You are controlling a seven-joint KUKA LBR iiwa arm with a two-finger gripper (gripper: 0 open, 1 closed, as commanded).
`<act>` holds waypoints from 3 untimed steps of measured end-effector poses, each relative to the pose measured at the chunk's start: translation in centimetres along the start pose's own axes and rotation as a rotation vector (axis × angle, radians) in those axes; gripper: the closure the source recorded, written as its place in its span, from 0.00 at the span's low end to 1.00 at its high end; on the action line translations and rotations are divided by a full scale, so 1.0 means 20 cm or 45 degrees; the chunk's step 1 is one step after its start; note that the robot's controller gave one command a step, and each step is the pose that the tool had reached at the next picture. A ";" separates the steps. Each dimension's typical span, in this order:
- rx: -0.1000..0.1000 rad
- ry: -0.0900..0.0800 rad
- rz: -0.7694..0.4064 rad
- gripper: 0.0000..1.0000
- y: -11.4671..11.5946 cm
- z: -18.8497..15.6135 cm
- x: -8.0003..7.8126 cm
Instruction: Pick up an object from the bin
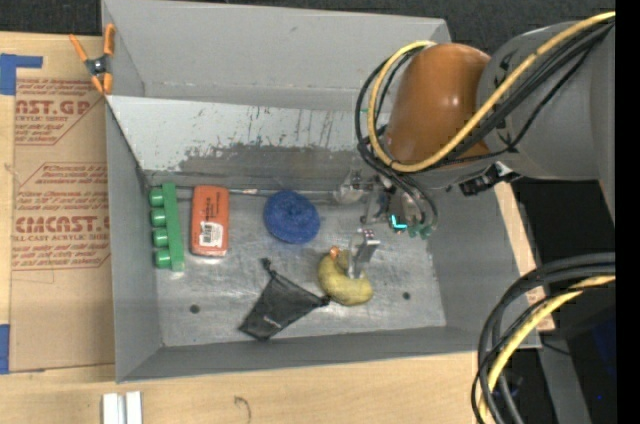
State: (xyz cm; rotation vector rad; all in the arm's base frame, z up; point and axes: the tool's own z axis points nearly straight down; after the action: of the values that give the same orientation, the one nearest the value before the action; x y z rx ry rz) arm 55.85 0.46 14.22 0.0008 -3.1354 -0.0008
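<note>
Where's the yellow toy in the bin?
In the camera view, lower right of the bin floor: yellow toy sits just below the end effector, right of the black piece, below-right of the blue round thing.

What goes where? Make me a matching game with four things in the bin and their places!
Things:
1. green bumpy block
2. blue round thing
3. yellow curved toy
4. black flat piece

Places:
a. closest to the robot's hand
b. far left of the bin
c. at the front, just left of the yellow one
d. in the middle, toward the back wall

Pairs: 1-b, 2-d, 3-a, 4-c
</note>
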 end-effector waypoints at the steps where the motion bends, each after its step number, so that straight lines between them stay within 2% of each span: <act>1: 0.000 -0.009 0.000 0.00 0.00 -0.02 -0.01; 2: -0.002 -0.019 0.061 0.00 -0.10 0.17 0.14; 3: 0.002 -0.002 -0.586 1.00 -0.10 0.35 0.11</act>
State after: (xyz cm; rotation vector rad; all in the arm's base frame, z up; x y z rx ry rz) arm 53.60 -1.53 7.32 0.7165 -3.0542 -0.0006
